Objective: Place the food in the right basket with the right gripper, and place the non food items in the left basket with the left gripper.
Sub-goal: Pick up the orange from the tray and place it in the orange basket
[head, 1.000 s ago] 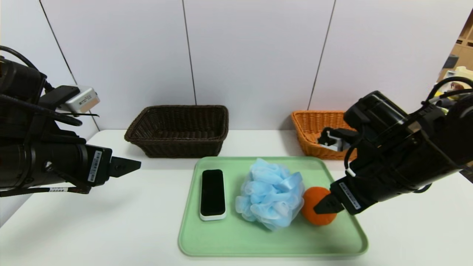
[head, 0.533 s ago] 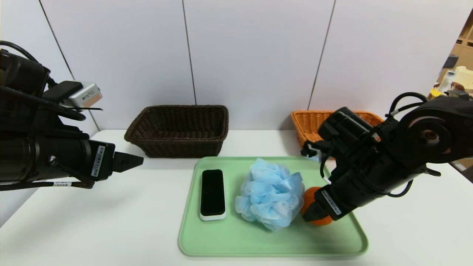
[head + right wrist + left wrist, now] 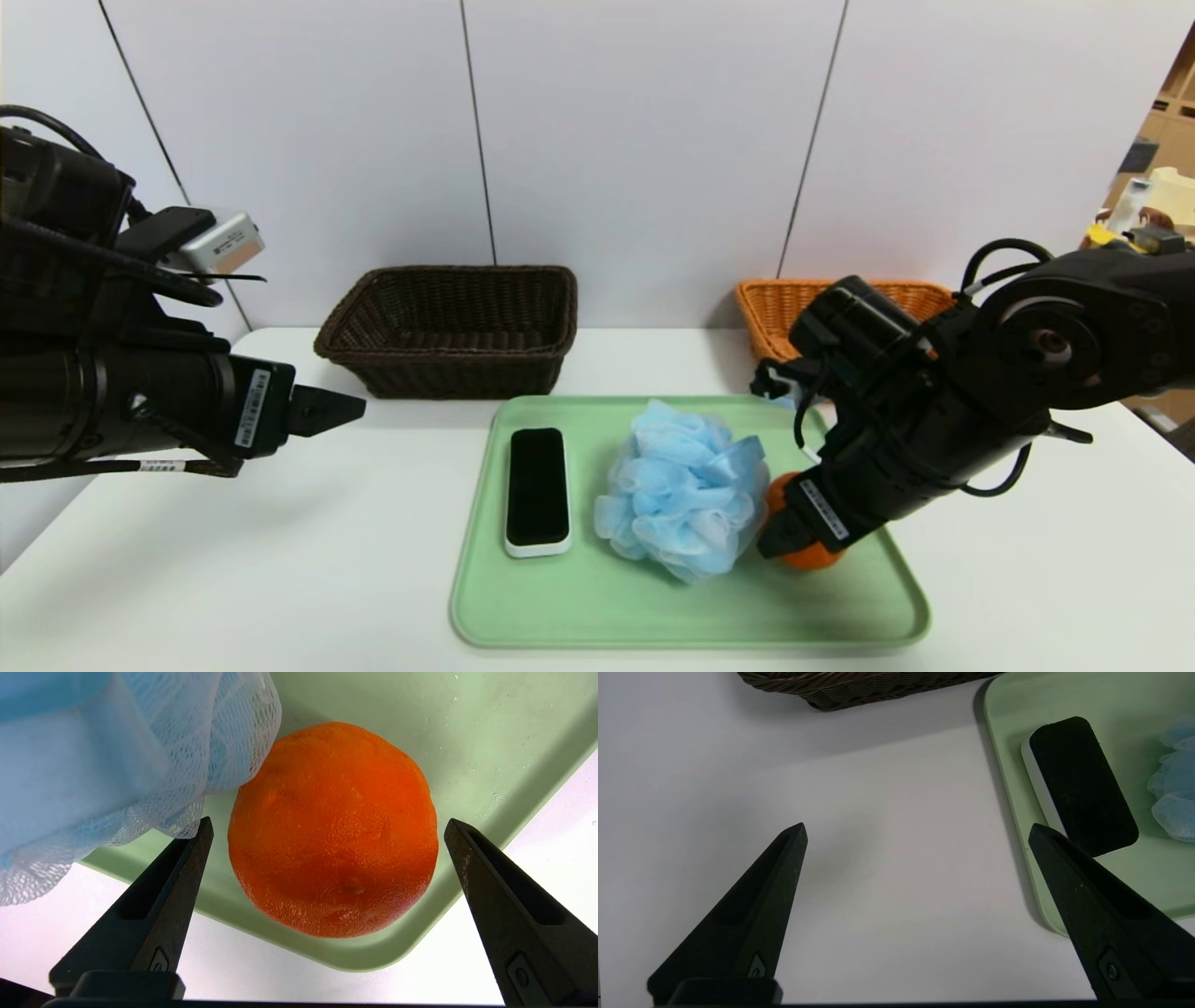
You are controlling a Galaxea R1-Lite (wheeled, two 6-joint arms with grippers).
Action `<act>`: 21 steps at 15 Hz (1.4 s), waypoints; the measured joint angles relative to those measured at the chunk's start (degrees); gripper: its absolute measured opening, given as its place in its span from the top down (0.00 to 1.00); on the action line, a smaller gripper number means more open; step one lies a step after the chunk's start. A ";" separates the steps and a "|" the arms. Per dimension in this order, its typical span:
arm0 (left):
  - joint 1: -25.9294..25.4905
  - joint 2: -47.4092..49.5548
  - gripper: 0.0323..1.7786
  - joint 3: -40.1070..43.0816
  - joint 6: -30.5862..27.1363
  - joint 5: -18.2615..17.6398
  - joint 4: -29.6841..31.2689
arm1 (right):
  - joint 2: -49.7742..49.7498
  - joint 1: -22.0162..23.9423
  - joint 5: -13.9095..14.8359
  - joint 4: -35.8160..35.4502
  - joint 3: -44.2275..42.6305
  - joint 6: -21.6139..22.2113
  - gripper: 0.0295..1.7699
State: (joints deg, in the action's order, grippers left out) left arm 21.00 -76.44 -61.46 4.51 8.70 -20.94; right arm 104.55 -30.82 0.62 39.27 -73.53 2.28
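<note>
Round dimpled orange fruit [image 3: 332, 828] sits on pale-green plastic tray [image 3: 653, 616], touching fluffy blue mesh pouf [image 3: 681, 485]. Right gripper [image 3: 327, 828] straddles it, fingers wide apart. Pickup pending: close next, avoiding mesh. Left gripper [image 3: 917, 830] parked, fingers spread.

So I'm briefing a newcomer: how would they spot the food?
Find the green tray in the middle of the table. The orange lies at its right end, beside the blue pouf: the only round, orange thing there.

Lab-like test room: bare white table [image 3: 280, 560], plain panelled wall [image 3: 653, 140], cluttered shelving [image 3: 1162, 149] at side.
</note>
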 joint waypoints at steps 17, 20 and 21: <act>0.18 -0.46 0.05 -0.16 0.00 -0.09 0.20 | 3.01 0.00 -0.10 -2.26 -0.66 -0.17 0.34; 0.18 -0.46 0.05 -0.07 0.04 -0.13 0.20 | 3.12 0.00 0.00 -2.11 -0.63 0.17 0.34; 0.18 -0.49 0.05 -0.07 0.04 -0.13 0.17 | 3.00 0.00 0.48 -2.04 -0.59 0.22 0.35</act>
State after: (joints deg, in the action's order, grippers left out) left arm 21.19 -76.92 -61.54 4.55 8.57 -20.77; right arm 107.55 -30.82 1.10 37.23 -74.12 2.50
